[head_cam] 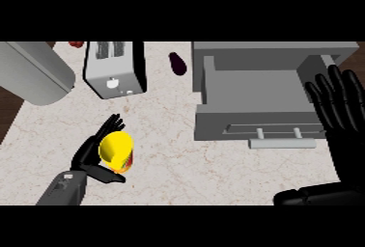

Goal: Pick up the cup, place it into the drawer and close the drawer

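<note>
Left hand [92,157] open round the yellow cup [116,150]; drawer [251,101] standing open.

The cup sits at near left on the marble counter [178,154], standing upright, fingers stretched out behind it and thumb below; the right hand [341,108] rests at the right edge beside the drawer, fingers straight and up, holding nothing; the grey drawer is pulled out at far right, handle [281,143] nearest; a toaster [114,68] stands at far left, a dark aubergine [177,63] between it and the drawer.

A kitchen: marble-patterned counter [185,159] carrying a toaster [114,70] and an open grey drawer [253,103]
</note>
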